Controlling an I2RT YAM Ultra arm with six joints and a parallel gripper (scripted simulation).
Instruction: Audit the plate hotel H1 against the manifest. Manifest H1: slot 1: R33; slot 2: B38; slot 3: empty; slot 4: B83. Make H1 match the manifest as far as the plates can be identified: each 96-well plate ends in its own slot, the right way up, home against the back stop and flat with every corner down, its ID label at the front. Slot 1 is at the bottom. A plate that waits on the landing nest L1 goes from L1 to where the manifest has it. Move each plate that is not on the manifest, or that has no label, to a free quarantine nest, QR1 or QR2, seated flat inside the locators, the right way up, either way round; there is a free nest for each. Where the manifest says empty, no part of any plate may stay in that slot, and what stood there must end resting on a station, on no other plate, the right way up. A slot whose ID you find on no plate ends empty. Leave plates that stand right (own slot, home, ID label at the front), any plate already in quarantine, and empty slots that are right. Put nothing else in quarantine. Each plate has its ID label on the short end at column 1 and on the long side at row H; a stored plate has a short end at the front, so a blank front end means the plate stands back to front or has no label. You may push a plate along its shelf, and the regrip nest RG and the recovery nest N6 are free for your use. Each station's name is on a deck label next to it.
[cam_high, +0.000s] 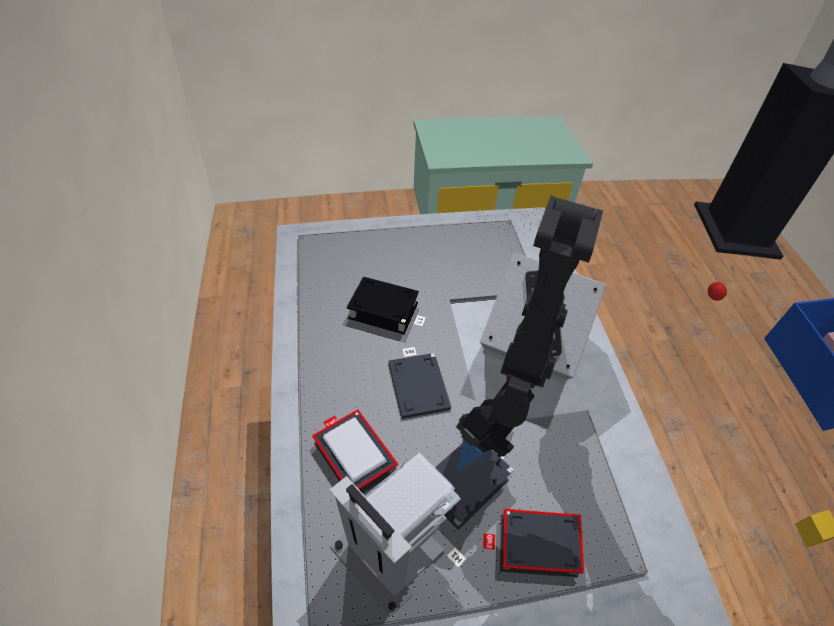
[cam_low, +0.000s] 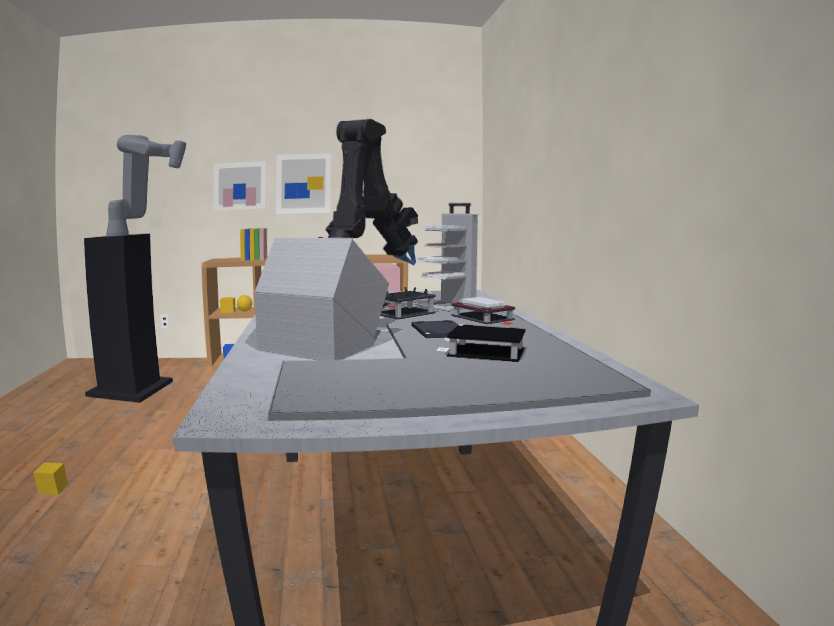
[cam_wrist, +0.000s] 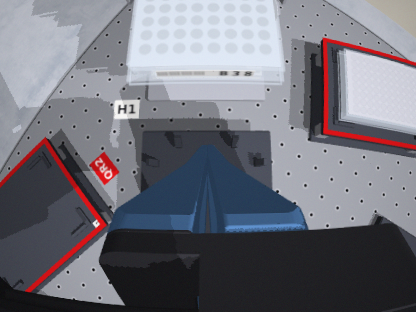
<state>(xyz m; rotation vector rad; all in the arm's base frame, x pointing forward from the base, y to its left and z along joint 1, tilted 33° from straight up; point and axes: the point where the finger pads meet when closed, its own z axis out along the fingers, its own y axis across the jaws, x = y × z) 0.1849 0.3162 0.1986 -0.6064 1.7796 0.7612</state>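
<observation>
The plate hotel H1 (cam_high: 390, 522) stands at the near left of the deck, a grey tower with a handle; it also shows in the exterior view (cam_low: 458, 254). A clear 96-well plate (cam_wrist: 206, 22) lies on top in the wrist view, and a plate edge below it carries a blurred label (cam_wrist: 207, 72). My gripper (cam_wrist: 207, 155) (cam_high: 471, 461) is shut and empty, blue fingers together. It hangs in front of the hotel's open side, above a dark empty nest (cam_high: 474, 486). The quarantine nest QR1 (cam_high: 355, 449) holds a white plate. QR2 (cam_high: 542, 541) is empty.
The raised black nest L1 (cam_high: 382, 304) stands at the far left with no plate on it. A flat dark nest (cam_high: 419, 385) lies mid-deck. The arm's grey base block (cam_low: 316, 299) stands on the right of the deck. The H1 deck label (cam_wrist: 127, 108) lies by the hotel's foot.
</observation>
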